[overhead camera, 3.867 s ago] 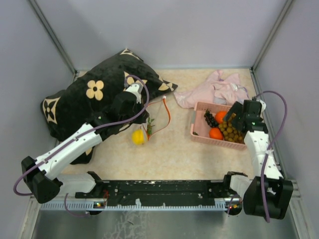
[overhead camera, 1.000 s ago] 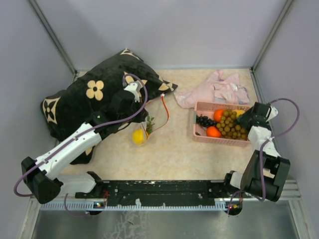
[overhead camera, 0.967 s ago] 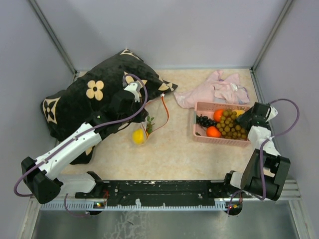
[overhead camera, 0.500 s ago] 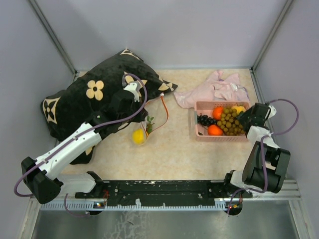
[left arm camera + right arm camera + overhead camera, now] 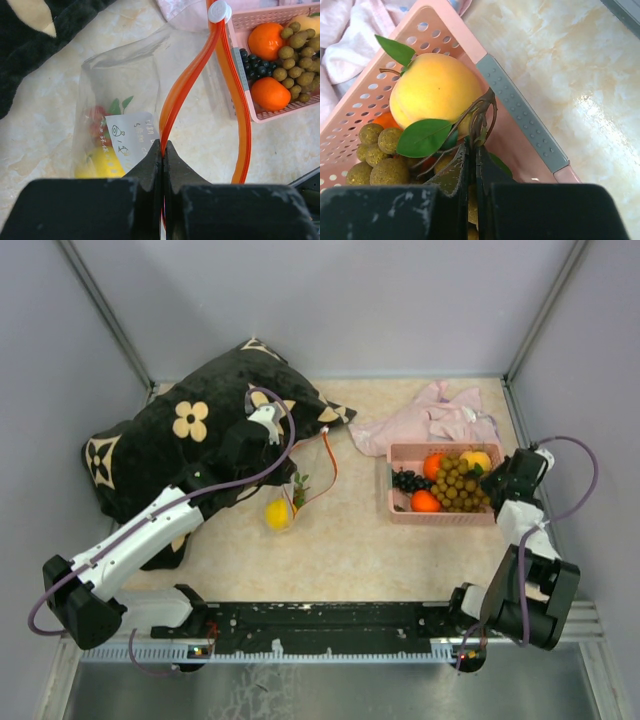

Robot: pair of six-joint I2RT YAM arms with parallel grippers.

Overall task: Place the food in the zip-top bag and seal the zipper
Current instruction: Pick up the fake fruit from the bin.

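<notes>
Mostly clear zip-top bag (image 5: pixel 125 80), orange-red zipper (image 5: pixel 180 91) gaping, lemon (image 5: pixel 97 165) inside

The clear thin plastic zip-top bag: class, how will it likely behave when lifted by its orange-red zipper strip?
The clear plastic bag is probably floppy: its orange-red zipper strip bows loosely where the left gripper pinches it. Likely bottom-heavy, sagging around the yellow lemon inside.
</notes>
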